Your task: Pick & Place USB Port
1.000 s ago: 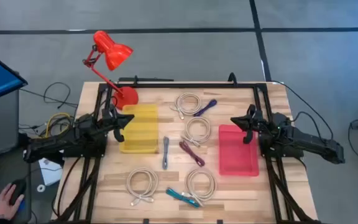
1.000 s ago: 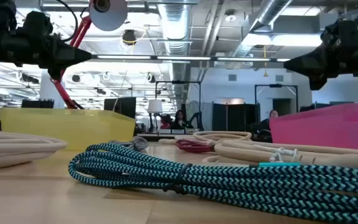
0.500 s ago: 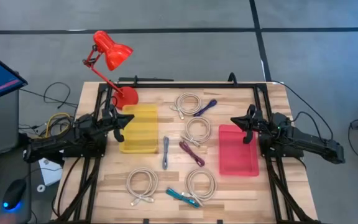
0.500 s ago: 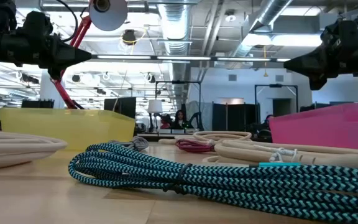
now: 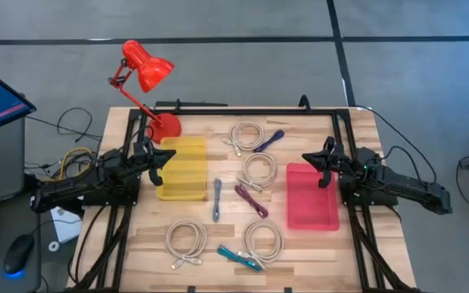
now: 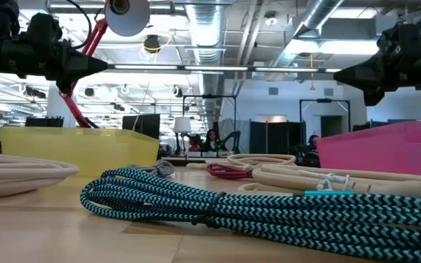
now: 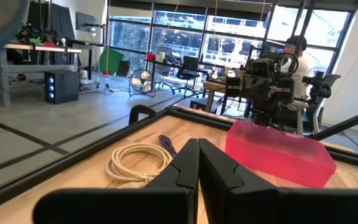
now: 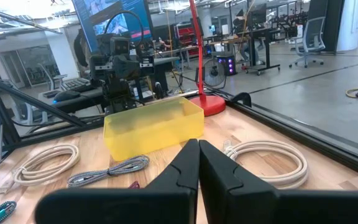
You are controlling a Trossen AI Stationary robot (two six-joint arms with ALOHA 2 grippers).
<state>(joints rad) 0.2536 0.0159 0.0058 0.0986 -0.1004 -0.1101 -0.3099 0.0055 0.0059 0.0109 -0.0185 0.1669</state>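
We see coiled cables (image 5: 259, 171) crowding the lane between the yellow bin (image 5: 182, 168) and pink bin (image 5: 312, 196).

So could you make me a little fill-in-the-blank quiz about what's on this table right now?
1. The left gripper hangs over the edge of the ____ bin.
2. The right gripper hangs by the ____ bin.
3. The lamp at the table's far corner is ____.
4. The cable lying nearest the table's front edge is ____.

Missing words: yellow; pink; red; teal
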